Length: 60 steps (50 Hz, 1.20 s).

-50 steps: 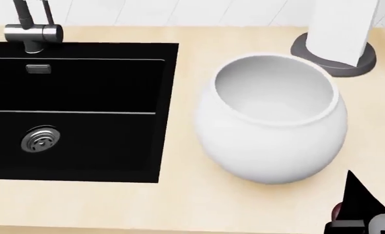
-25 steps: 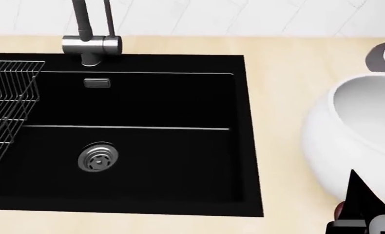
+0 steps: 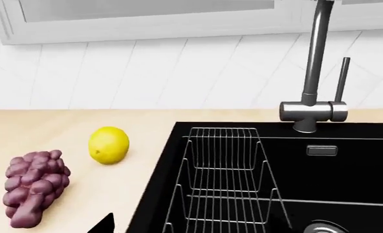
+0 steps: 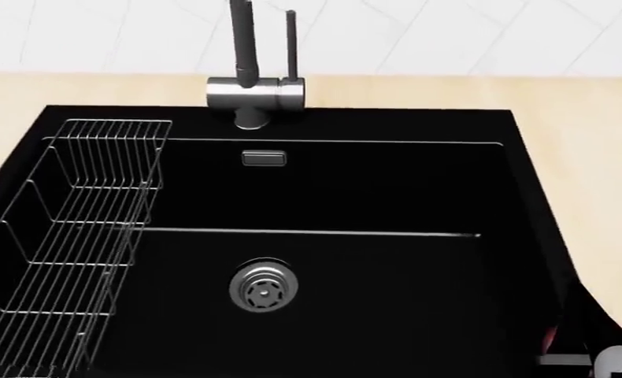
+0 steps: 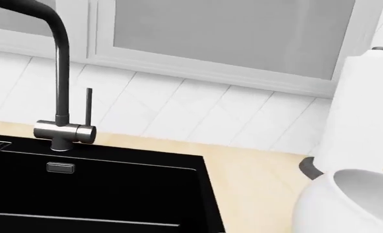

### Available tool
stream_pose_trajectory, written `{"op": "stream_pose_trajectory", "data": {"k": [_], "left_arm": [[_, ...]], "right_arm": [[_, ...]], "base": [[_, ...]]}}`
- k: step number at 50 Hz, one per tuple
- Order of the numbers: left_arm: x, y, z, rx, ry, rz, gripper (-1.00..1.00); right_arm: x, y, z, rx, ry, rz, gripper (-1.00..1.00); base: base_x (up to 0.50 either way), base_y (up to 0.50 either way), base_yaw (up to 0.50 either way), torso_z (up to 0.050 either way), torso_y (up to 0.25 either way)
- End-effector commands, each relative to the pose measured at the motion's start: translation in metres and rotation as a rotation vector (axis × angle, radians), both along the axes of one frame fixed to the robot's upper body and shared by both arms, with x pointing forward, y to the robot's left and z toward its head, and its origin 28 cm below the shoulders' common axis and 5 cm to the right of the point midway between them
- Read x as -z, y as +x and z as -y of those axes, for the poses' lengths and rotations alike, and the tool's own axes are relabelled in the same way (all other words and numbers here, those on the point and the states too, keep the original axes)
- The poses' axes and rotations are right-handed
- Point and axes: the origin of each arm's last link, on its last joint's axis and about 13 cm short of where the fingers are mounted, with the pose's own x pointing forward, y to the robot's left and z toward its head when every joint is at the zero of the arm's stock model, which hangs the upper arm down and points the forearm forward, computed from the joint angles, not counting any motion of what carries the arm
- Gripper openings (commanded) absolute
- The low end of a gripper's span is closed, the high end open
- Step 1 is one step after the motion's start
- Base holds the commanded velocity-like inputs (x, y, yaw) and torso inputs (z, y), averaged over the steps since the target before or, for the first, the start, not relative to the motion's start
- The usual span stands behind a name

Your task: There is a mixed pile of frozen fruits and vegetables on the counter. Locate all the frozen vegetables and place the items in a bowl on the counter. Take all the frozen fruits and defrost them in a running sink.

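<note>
The black sink (image 4: pixel 395 197) fills the head view, with its steel drain (image 4: pixel 263 287), wire rack (image 4: pixel 69 236) and faucet (image 4: pixel 253 79); no water shows. At that view's lower right corner my right gripper (image 4: pixel 563 335) is shut on the small dark red cherry (image 4: pixel 549 340), over the sink's right rim. The yellow lemon (image 3: pixel 108 144) and the purple-red grape bunch (image 3: pixel 35 187) lie on the counter (image 3: pixel 62 126) beside the sink. Of my left gripper both black fingertips show, wide apart. The white bowl (image 5: pixel 353 204) stands right of the sink. The frozen vegetables are out of view.
A white paper roll on a grey base (image 5: pixel 363 116) stands behind the bowl by the tiled wall. The faucet's lever (image 4: pixel 289 39) points up. The wire rack takes up the sink's left part.
The head view has swung left along the counter: the bowl and roll slid out to the right and the sink now fills it. My right gripper and the cherry kept their place in the frame.
</note>
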Motion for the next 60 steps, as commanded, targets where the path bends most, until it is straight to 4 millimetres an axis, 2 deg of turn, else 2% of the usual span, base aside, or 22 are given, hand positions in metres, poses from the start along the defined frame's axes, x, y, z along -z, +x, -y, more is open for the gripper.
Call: {"op": "stream_pose_trajectory", "data": {"k": [1,8,24,29,34,37,44,46,52,60], "left_arm": [[-0.001,0.000,-0.001,-0.004,-0.019,0.026,1.00],[-0.001,0.001,0.000,-0.003,-0.017,0.026,1.00],[-0.002,-0.001,0.000,-0.001,-0.014,0.029,1.00],[-0.002,-0.002,0.000,0.000,-0.011,0.030,1.00],[-0.002,0.001,0.002,0.000,-0.010,0.029,1.00],[-0.003,-0.001,0.000,-0.005,-0.012,0.029,1.00],[-0.004,0.000,-0.001,-0.007,-0.009,0.030,1.00],[-0.004,-0.002,-0.002,-0.010,-0.011,0.030,1.00],[-0.004,-0.002,-0.002,-0.011,-0.010,0.030,1.00],[-0.005,-0.004,-0.004,-0.015,-0.013,0.035,1.00]], "right_arm": [[-0.002,0.003,0.003,0.001,0.007,0.021,-1.00],[-0.003,0.002,0.002,-0.002,0.010,0.029,-1.00],[0.000,0.003,0.001,-0.016,-0.012,0.021,-1.00],[0.001,0.003,0.000,-0.021,-0.010,0.018,-1.00],[0.001,0.010,-0.002,-0.032,0.008,0.008,-1.00],[0.003,0.020,-0.005,-0.054,0.036,-0.011,-1.00],[0.009,0.067,-0.017,-0.163,0.130,-0.145,-1.00],[0.019,0.084,-0.018,-0.173,0.121,-0.193,-1.00],[0.043,0.110,-0.023,-0.179,0.139,-0.281,-1.00],[0.085,0.121,-0.027,-0.172,0.168,-0.379,-1.00]], "base": [[0.18,0.50,0.00,0.000,0.000],[0.26,0.45,0.00,0.000,0.000],[0.41,0.13,0.00,0.000,0.001],[0.36,0.45,0.00,0.000,0.002],[0.03,0.04,0.00,0.000,0.000],[0.00,0.00,0.00,0.000,0.000],[0.00,0.00,0.00,0.000,0.000],[0.00,0.00,0.00,0.000,0.000],[0.00,0.00,0.00,0.000,0.000],[0.00,0.00,0.00,0.000,0.000]]}}
